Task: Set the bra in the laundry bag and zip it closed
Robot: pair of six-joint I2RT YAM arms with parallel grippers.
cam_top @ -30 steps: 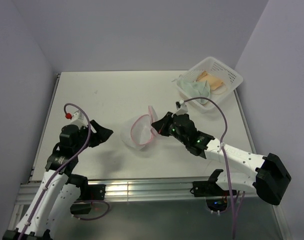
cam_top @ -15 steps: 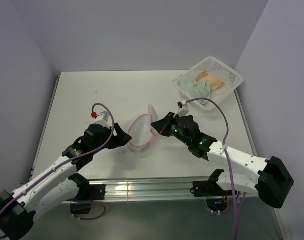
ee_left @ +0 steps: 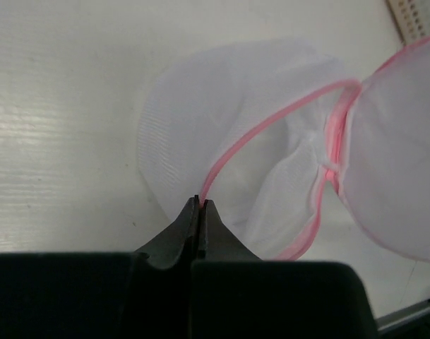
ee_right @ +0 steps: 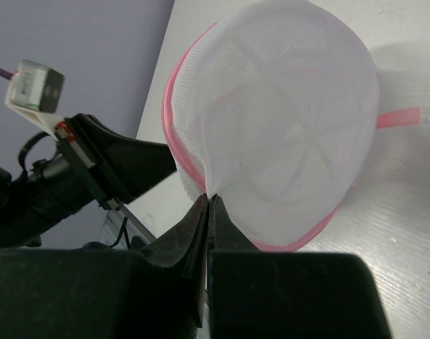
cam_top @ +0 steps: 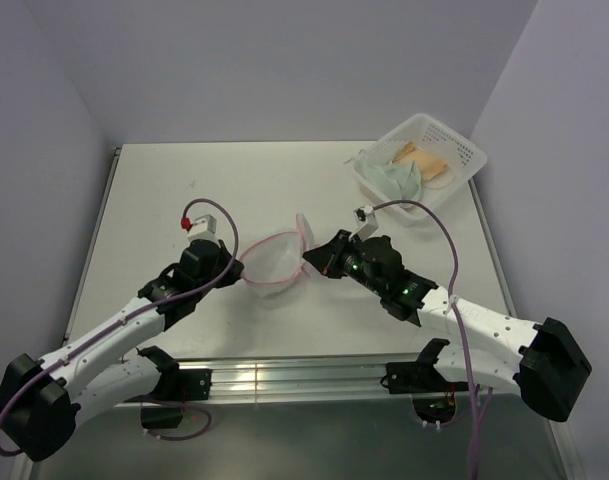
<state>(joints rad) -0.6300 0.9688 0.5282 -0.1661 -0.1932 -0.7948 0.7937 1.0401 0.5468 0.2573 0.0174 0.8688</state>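
The laundry bag point(cam_top: 274, 258), white mesh with a pink zipper rim, hangs stretched between my two grippers at mid-table. My left gripper point(cam_top: 239, 268) is shut on the pink rim at the bag's left side, and the left wrist view shows the rim pinched at the tips of that gripper point(ee_left: 200, 201). My right gripper point(cam_top: 309, 262) is shut on the bag's right edge, with mesh point(ee_right: 285, 106) rising above its closed tips point(ee_right: 209, 198). Pale green fabric point(cam_top: 389, 178) and a tan piece lie in the basket; I cannot tell which is the bra.
A white perforated basket point(cam_top: 462, 150) stands at the table's back right corner. A loose pink strap point(cam_top: 304, 222) trails from the bag's far side. Walls close the table in at the left, back and right.
My left arm has swung right to the bag and closed its jaws on the pink rim. The bag has shifted and now spans both grippers. The right gripper stayed shut.
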